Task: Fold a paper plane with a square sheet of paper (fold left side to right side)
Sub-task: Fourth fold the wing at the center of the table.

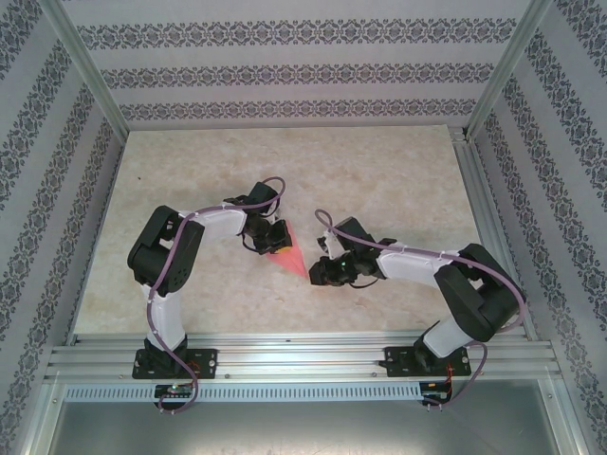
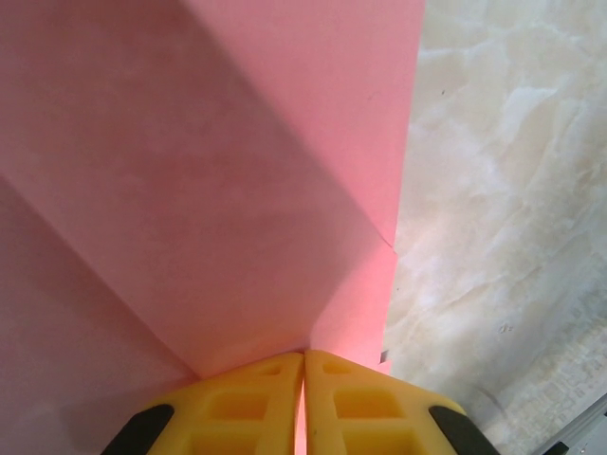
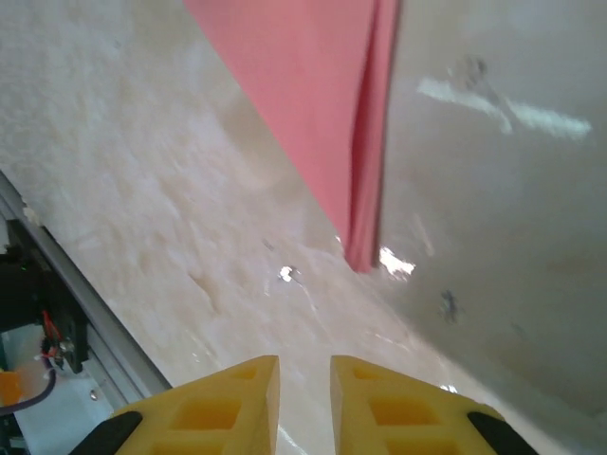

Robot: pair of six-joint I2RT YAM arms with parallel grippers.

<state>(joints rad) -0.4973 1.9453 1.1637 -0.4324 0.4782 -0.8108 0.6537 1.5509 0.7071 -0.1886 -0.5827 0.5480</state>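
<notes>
Mid-worktop (image 1: 379, 180), the folded pink paper (image 1: 292, 254) is pressed down at its wide end by the left end effector (image 2: 303, 358), likely as an anchor, while the right end effector (image 3: 304, 365) is held slightly spread and empty near its tip.

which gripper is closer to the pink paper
Left. The left gripper is resting on the paper at its wide end; the right gripper sits short of its pointed tip, not touching.
</notes>
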